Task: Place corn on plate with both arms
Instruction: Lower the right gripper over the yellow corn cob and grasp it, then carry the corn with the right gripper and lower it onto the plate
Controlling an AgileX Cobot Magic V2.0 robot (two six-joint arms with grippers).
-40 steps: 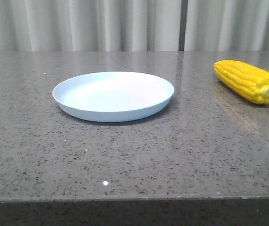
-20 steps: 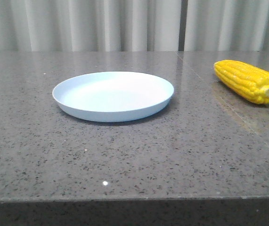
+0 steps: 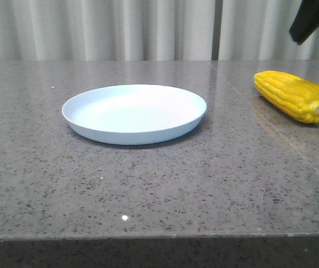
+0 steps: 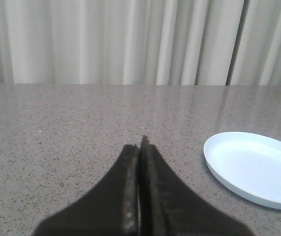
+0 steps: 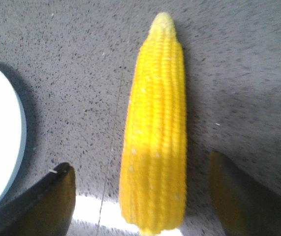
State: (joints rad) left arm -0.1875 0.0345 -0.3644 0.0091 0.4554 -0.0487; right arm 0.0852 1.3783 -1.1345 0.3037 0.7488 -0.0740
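Observation:
The yellow corn (image 3: 294, 96) lies on the table at the far right, its cream stub end toward the front. The pale blue plate (image 3: 134, 113) sits near the table's middle, empty. My right gripper (image 5: 140, 196) is open above the corn (image 5: 156, 137), one finger on each side, not touching it. Only a dark piece of the right arm (image 3: 310, 19) shows in the front view's top right corner. My left gripper (image 4: 140, 147) is shut and empty, high over the table to the left of the plate (image 4: 253, 167).
Grey speckled stone table (image 3: 148, 184) with its front edge near the bottom of the front view. Pale curtains (image 3: 120, 28) hang behind the table. The plate's edge (image 5: 5, 147) shows beside the right gripper's fingers.
A dark part of the right arm has come into the front view's top right corner, above the corn. Corn and plate have not moved.

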